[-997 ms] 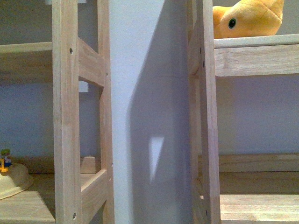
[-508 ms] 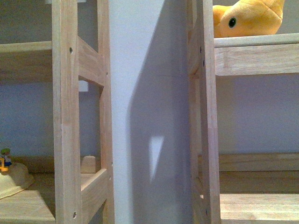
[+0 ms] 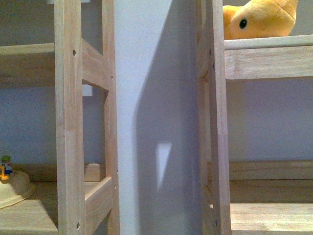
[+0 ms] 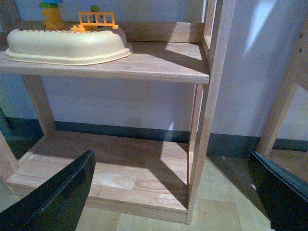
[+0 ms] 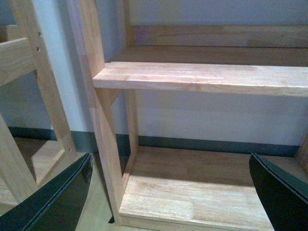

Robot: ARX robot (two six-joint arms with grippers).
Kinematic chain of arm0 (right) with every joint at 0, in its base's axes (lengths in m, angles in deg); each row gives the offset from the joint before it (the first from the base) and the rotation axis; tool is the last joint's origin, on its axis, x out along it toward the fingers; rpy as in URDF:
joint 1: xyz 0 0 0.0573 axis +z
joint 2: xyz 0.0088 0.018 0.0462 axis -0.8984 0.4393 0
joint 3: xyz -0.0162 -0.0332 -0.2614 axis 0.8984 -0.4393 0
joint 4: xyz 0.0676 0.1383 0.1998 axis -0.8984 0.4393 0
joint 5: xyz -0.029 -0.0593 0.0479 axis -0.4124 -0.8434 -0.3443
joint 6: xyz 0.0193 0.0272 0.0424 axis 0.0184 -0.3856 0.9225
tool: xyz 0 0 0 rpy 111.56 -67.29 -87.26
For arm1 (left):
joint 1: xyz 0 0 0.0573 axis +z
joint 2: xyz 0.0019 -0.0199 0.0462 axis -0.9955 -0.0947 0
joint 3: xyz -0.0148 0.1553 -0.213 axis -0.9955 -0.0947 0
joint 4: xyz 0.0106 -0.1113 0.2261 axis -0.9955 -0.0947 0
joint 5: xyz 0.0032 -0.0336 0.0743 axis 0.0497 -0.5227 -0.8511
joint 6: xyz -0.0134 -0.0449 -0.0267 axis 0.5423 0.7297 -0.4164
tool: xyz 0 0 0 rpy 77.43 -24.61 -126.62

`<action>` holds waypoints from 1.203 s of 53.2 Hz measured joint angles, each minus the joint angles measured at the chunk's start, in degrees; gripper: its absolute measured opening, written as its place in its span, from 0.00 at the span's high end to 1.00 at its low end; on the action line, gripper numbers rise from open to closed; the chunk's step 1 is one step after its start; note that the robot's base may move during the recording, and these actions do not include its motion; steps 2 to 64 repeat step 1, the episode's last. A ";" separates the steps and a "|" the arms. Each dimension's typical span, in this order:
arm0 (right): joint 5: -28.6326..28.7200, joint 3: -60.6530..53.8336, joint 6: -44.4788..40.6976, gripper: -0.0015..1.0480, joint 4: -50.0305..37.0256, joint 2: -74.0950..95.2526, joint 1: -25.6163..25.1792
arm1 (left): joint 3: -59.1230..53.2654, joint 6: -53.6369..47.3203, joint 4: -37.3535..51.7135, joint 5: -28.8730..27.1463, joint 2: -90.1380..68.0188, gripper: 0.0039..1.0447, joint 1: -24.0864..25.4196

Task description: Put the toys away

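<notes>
The orange-yellow plush toy (image 3: 259, 19) with a round black eye lies on the upper shelf (image 3: 269, 44) of the right wooden rack, at the top right of the front view. Neither arm shows in the front view. My left gripper (image 4: 173, 192) is open and empty, low before the left rack's bottom shelf (image 4: 110, 168). My right gripper (image 5: 171, 192) is open and empty, low before the right rack's bottom shelf (image 5: 192, 187). The plush toy is out of both wrist views.
A pale yellow dome with a small colourful figure (image 3: 10, 186) sits on the left rack's middle shelf; it also shows in the left wrist view (image 4: 67, 43). Upright wooden posts (image 3: 68, 117) (image 3: 215, 117) frame a white wall gap between the two racks.
</notes>
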 joint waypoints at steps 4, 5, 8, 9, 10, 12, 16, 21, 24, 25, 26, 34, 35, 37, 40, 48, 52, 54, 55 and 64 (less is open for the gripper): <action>0.00 0.00 0.00 0.06 0.00 0.00 0.00 | 0.00 0.00 0.00 -0.02 0.00 0.06 0.00; 0.00 0.00 0.00 0.06 0.00 0.00 0.00 | 0.00 0.00 0.00 -0.02 0.00 0.06 0.00; 0.00 0.00 0.00 0.06 0.00 0.00 0.00 | 0.00 0.00 0.00 -0.02 0.00 0.06 0.00; 0.00 0.00 0.00 0.06 0.00 0.00 0.00 | 0.00 0.00 0.00 -0.02 0.00 0.06 0.00; 0.00 0.00 0.00 0.06 0.00 0.00 0.00 | 0.00 0.00 0.00 -0.02 0.00 0.06 0.00; 0.00 0.00 0.00 0.06 0.00 0.00 0.00 | 0.00 0.00 0.00 -0.02 0.00 0.06 0.00; 0.00 0.00 0.00 0.06 0.00 0.00 0.00 | 0.00 0.00 0.00 -0.02 0.00 0.06 0.00; 0.00 0.00 0.00 0.06 0.00 0.00 0.00 | 0.00 0.00 0.00 -0.02 0.00 0.06 0.00; 0.00 0.00 0.00 0.06 0.00 0.00 0.00 | 0.00 0.00 0.00 -0.02 0.00 0.06 0.00; 0.00 0.00 0.00 0.06 0.00 0.00 0.00 | 0.00 0.00 0.00 -0.02 0.00 0.06 0.00; 0.00 0.00 0.00 0.06 0.00 0.00 0.00 | 0.00 0.00 0.00 -0.02 0.00 0.06 0.00; 0.00 0.00 0.00 0.06 0.00 0.00 0.00 | 0.00 0.00 0.00 -0.02 0.00 0.06 0.00; 0.00 0.00 0.00 0.06 0.00 0.00 0.00 | 0.00 0.00 0.00 -0.02 0.00 0.06 0.00; 0.00 0.00 0.00 0.06 0.00 0.00 0.00 | 0.00 0.00 0.00 -0.02 0.00 0.06 0.00; 0.00 0.00 0.00 0.06 0.00 0.00 0.00 | 0.00 0.00 0.00 -0.02 0.00 0.06 0.00; 0.00 0.00 0.00 0.06 0.00 0.00 0.00 | 0.00 0.00 0.00 -0.02 0.00 0.06 0.00; 0.00 0.00 0.00 0.06 0.00 0.00 0.00 | 0.00 0.00 0.00 -0.02 0.00 0.06 0.00; 0.00 0.00 0.00 0.06 0.00 0.00 0.00 | 0.00 0.00 0.00 -0.02 0.00 0.06 0.00; 0.00 0.00 0.00 0.06 0.00 0.00 0.00 | 0.00 0.00 0.00 -0.02 0.00 0.06 0.00; 0.00 0.00 0.00 0.06 0.00 0.00 0.00 | 0.00 0.00 0.00 -0.02 0.00 0.06 0.00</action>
